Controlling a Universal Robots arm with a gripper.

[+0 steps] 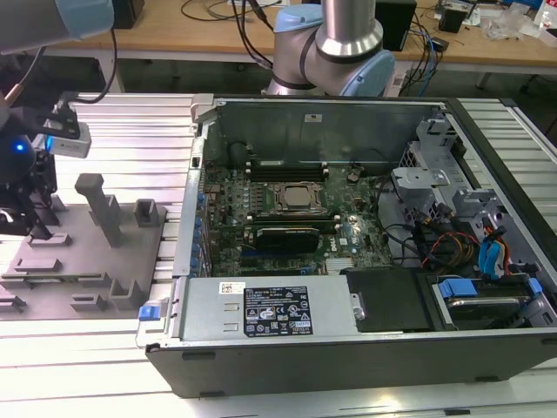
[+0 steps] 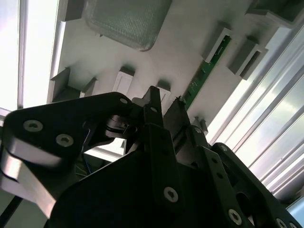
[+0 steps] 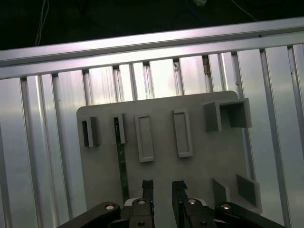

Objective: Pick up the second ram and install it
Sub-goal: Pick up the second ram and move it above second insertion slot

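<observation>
Pincer [image 3: 162, 190] open, empty, hovers over fixture [image 3: 156, 104] edge at exterior view's left. Ram [image 3: 122, 161] stands on edge in fixture slot, just beside fingers [image 3: 147, 187], not between them. Its long axis runs away from pincer. Blocks [image 3: 90, 132] flank ram's far end. Case [image 1: 348, 348] well apart.

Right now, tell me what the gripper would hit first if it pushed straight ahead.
Probably the bare grey fixture plate, in the first wrist view. The open gripper points at it beside the second ram, not onto the stick, though depth is hard to judge.
</observation>
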